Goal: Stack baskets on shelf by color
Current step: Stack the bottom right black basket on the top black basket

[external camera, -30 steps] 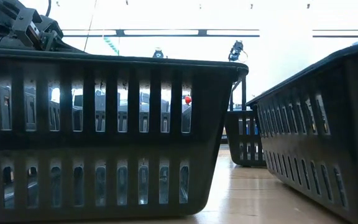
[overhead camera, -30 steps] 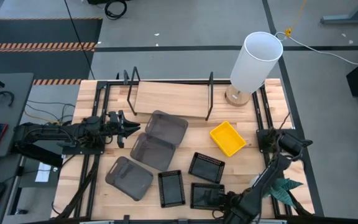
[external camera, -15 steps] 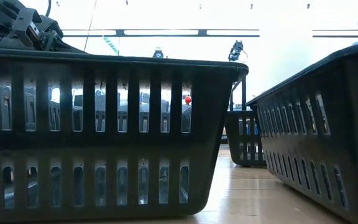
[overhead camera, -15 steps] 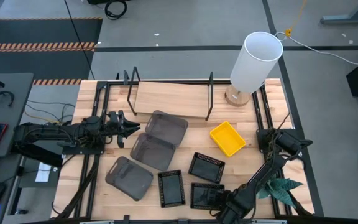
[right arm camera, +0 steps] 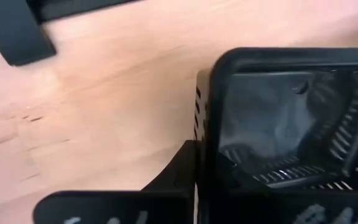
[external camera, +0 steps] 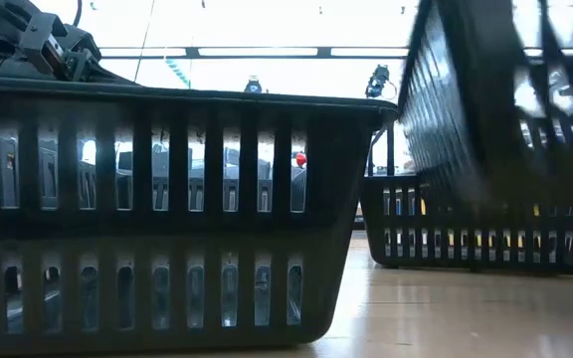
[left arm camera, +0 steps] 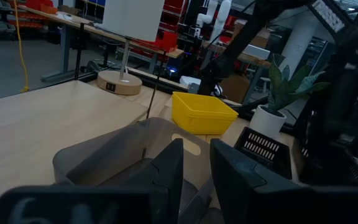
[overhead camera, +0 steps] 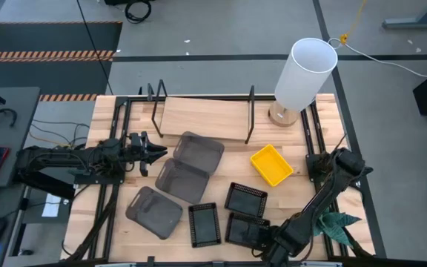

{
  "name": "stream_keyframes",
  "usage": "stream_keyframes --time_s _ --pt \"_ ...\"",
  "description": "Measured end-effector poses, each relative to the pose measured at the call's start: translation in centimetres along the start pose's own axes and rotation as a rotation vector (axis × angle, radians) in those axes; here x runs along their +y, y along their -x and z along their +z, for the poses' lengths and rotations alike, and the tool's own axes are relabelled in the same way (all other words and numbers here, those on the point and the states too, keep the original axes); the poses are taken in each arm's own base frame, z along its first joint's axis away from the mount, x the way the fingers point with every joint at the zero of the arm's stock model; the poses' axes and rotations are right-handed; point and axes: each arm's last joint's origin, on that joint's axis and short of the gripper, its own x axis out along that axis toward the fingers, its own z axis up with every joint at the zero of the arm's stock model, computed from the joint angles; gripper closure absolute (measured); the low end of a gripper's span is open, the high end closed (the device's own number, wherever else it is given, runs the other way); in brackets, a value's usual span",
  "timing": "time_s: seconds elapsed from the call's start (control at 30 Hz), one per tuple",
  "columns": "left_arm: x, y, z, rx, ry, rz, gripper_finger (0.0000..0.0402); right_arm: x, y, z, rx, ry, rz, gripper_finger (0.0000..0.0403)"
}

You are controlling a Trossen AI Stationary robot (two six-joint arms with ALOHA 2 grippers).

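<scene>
Right gripper (overhead camera: 264, 237) sits at bottom centre of the high view, fingers closed on the rim of a black mesh basket (overhead camera: 245, 231); low view shows that basket (external camera: 505, 109) tipped up at upper right, one end off the wood. Two other black baskets nearby: one (overhead camera: 204, 224) just left of it, one (overhead camera: 245, 199) right above, edges look touching or nearly.

Left gripper (overhead camera: 156, 154) at centre left, fingers part open w/ nothing between them, tips just beside the middle grey basket (overhead camera: 182, 181). Other greys: one (overhead camera: 199, 152) upper, overlapping it, one (overhead camera: 154, 211) lower left. Only one yellow basket (overhead camera: 272, 165) visible, centre right. Shelf (overhead camera: 202, 117) at upper centre, board bare.

Handling, as I judge it: baskets look light, thin plastic, fairly stiff but walls prob flex under a pinch. Mesh rim gives decent purchase; a one-wall grip lets it swing & tilt, as now. Best hold = mid of a long wall, keep level so it nests
</scene>
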Motion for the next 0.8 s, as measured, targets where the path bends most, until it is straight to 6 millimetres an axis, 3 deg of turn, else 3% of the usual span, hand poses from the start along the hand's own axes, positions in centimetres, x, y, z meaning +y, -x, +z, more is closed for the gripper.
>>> stream_keyframes --time_s 0.2,0.3,0.57,0.8 --pt "0.0 0.0 0.0 0.000 -0.001 0.000 0.0311 -0.7 3.8 -1.3 -0.013 -0.101 -0.128 0.0397" --pt "0.0 0.0 0.0 0.000 0.000 0.000 0.0315 -1.5 4.5 -2.6 0.049 -0.153 -0.143 0.0397" --pt "0.0 0.0 0.0 0.000 0.000 0.000 0.0316 -3.6 3.7 -5.2 0.166 -0.131 -0.106 0.0398" --pt "0.0 0.0 0.0 0.000 0.000 0.000 0.0311 -3.7 2.3 -7.2 0.221 -0.044 0.034 0.0398"
